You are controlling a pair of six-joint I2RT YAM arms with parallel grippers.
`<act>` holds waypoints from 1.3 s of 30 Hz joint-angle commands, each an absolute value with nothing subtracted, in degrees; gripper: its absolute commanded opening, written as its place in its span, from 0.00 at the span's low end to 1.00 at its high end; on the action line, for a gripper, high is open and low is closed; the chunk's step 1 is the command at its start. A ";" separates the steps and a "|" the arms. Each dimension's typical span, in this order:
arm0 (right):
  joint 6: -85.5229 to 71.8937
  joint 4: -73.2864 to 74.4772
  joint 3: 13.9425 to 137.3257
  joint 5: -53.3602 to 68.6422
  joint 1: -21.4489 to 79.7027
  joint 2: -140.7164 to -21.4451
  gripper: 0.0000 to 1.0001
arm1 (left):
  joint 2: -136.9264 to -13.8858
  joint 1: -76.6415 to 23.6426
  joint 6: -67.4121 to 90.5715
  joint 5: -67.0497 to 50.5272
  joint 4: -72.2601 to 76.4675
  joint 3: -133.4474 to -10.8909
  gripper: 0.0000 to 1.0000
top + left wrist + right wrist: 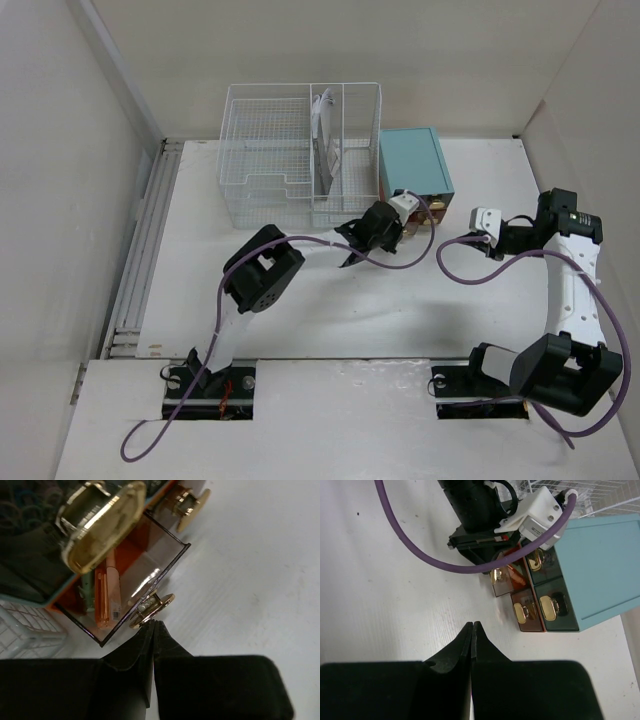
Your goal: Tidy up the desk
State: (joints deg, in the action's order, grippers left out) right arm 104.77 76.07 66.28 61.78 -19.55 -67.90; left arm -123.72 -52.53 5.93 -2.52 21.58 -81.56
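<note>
The white surface (300, 330) fills the floor of a light-walled enclosure, with a metal rail (150, 240) along its left edge. At the back stands a wire basket (262, 190) with papers (326, 130) upright in a narrow compartment. A teal cabinet (415, 160) sits just beside it on the right.

The left arm reaches across to the cabinet's front. In the left wrist view, the left fingers (150, 635) are pressed together. Their tips are right at the edge of a gold knob (155, 606) on a brown see-through drawer (167, 567) that is pulled out. Whether they touch the knob cannot be told. Orange pen-like things (102, 600) lie inside the drawer.

The right arm bends in from the right side. The right fingers (467, 635) are also together, holding nothing, over bare surface a little in front of the cabinet. The right wrist view shows 1 drawer pulled partway out and 3 others flush with the cabinet front, each with a gold knob. A purple cable (420, 555) loops from the left wrist.
</note>
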 commanded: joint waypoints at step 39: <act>80.30 62.10 68.48 60.74 -20.92 -58.99 0.77 | -89.43 -66.44 7.55 3.77 26.38 -56.70 0.82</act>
